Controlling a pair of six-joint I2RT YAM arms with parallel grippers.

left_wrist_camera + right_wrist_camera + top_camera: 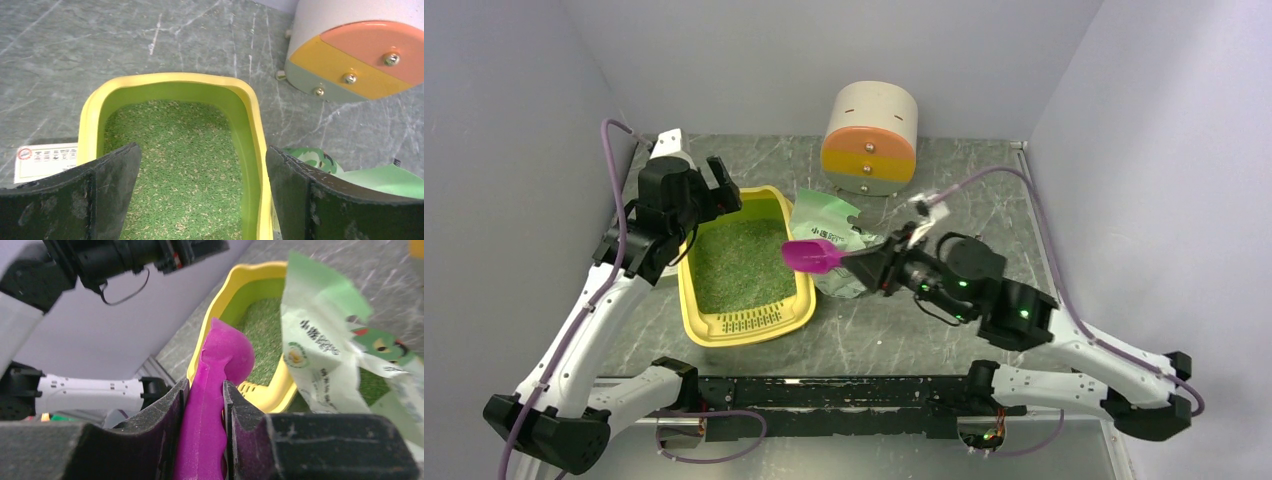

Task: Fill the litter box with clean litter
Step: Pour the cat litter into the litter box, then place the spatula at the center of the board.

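My right gripper (205, 390) is closed narrowly on the wavy handle of the magenta plastic scoop (812, 256), pads flat against both sides. The scoop's bowl hangs over the right rim of the shallow yellow plastic litter box (746, 322), just beside the pale green and white printed plastic bag (829, 225). My left gripper (202, 165) stands wide open and holds nothing, hovering above the far end of the box. The fine greenish-grey granules of clean litter (739, 260) already cover the box floor in a fairly even bed. I cannot tell whether the scoop carries any more. I judge the litter loose and free-running, like coarse sand. My fingers cannot pinch it, so it travels only in the scoop bowl, and any tilt before the rim would spill it onto the table. The scoop looks stiff, light and smooth, so I would hold it on the handle's ridges, where it is less likely to twist. The box seems light and rigid and may slide on the polished stone-patterned tabletop (874, 330). Its rolled rim is the obvious place for my left fingers to steady it.
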